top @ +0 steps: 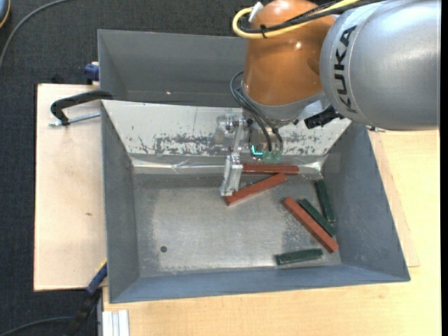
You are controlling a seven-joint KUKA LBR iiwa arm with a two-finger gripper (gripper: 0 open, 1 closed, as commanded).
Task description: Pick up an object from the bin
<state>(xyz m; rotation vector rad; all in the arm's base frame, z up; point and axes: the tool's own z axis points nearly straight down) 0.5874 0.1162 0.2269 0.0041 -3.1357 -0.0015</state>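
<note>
The gripper, below the arm's orange wrist cover, stands near the far wall of the grey bin, with its tip at the left end of a slanted red stick. Whether it is wide, narrow or closed on that stick cannot be told. A second red stick lies just behind, and a third red stick and dark green sticks lie to the right.

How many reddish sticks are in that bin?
3 reddish sticks: one by the tool, one behind it, one at right beside green sticks. The arm may hide others.
</note>
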